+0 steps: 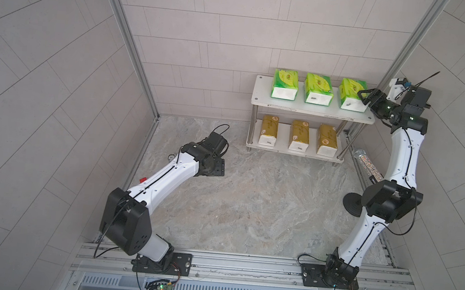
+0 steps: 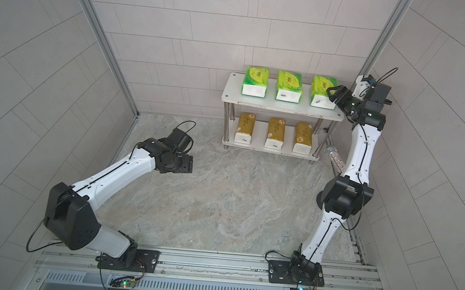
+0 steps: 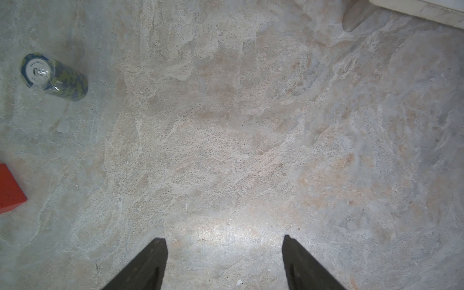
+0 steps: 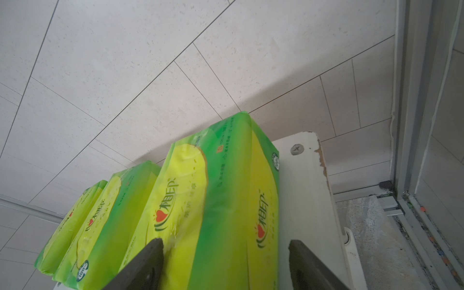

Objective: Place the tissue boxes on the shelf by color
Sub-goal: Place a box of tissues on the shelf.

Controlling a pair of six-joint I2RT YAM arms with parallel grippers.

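While your left claw (image 3: 224,241) hangs low over the marbled surface (image 3: 251,138) with its fingers apart and nothing between them, your right claw (image 4: 226,242) sits at the right end of the shelf (image 1: 262,97), level with the top board. You have three green tissue boxes (image 1: 318,88) side by side on that top board, white ends facing the arms, and three gold tissue boxes (image 1: 299,136) in a matching row on the lower board. The right claw is spread wide at the near corner of the rightmost green box (image 4: 213,200). In the right wrist view one finger (image 4: 145,266) crosses in front of the wrapper, and the other stands clear of it over bare board, so the box is not clamped. You cannot tell whether the first finger touches it. A red block (image 3: 8,188) and a wrapped roll (image 3: 56,76) lie on the surface near the left claw. A glittery tube (image 1: 367,164) lies just beside the shelf's right posts.
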